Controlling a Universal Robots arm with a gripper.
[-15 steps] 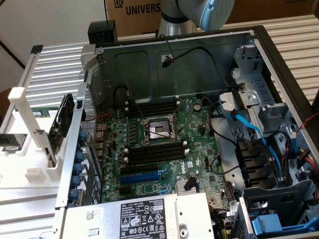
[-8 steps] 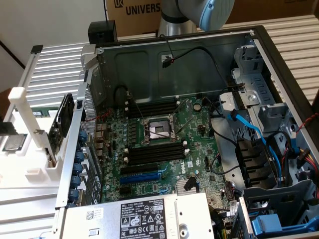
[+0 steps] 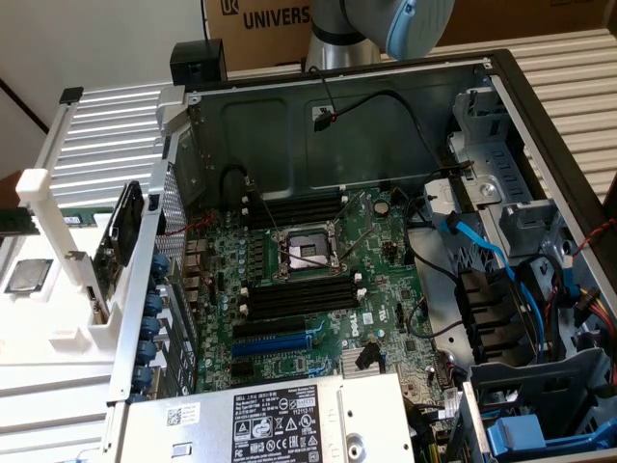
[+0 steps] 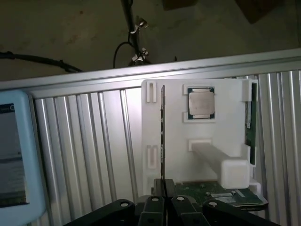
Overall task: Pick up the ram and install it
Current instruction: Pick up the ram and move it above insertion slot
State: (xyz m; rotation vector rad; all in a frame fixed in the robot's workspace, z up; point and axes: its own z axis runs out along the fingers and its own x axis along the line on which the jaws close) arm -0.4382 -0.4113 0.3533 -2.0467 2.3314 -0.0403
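At nine o'clock in the exterior view, the ram pokes in from the edge, just under the block end of a white post. Toward eight o'clock, a processor chip (image 3: 27, 275) lies flat in its recess on the white holder (image 3: 58, 328). The holder stands just beside the open computer case (image 3: 289, 125), which spreads from the centre out to three o'clock.

Inside the case, the motherboard (image 3: 376, 251) lies flat with the processor socket (image 3: 307, 253) near the centre. One bank of black slots (image 3: 294, 207) runs at the socket's twelve o'clock and a second bank at its six o'clock. The blue slot (image 3: 275, 340) lies further toward six o'clock, and the power supply (image 3: 280, 424) sits at the lower edge. The arm (image 3: 395, 24) enters at twelve o'clock. Blue cables (image 3: 482, 251) loop at three o'clock, near the drive cage.

In the wrist view, the gripper (image 4: 164, 188) hangs over the white holder, which rests on a ribbed metal table (image 4: 84, 150). Its fingers (image 4: 157, 190) are drawn almost together, pinching the near end of the ram (image 4: 162, 132), which shows edge-on as a thin dark line. The ram runs just beside two white clips of the holder. The processor chip sits near it, between it and a spare green stick. I cannot tell whether the ram sits in the holder or hangs lifted clear of it.
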